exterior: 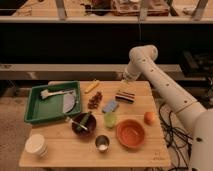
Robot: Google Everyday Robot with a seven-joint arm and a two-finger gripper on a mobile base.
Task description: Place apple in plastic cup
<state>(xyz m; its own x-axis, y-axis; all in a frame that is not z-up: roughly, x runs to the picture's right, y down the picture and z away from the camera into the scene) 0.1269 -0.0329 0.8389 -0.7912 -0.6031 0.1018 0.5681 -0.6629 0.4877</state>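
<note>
ROBOT LINES UP FOR THE APPLE. The white arm [167, 92] reaches in from the right over the wooden surface [145, 155]. Its pincer [125, 92] hangs above the far middle. We cannot tell how wide it stands, though the apple is plainly not in it.

The green tray [31, 116] fills the left and the orange bowl [131, 133] sits near right. The apple [149, 117] rests just beyond the bowl's right rim, and the plastic cup [110, 119] stands just left of that bowl.

We judge the reach comes first: swing right and nearer, drop straight down clear of the bowl's rim, and grip the fruit at its widest so it cannot roll. After that, centre it low over the cup, which looks easy to tip.
</note>
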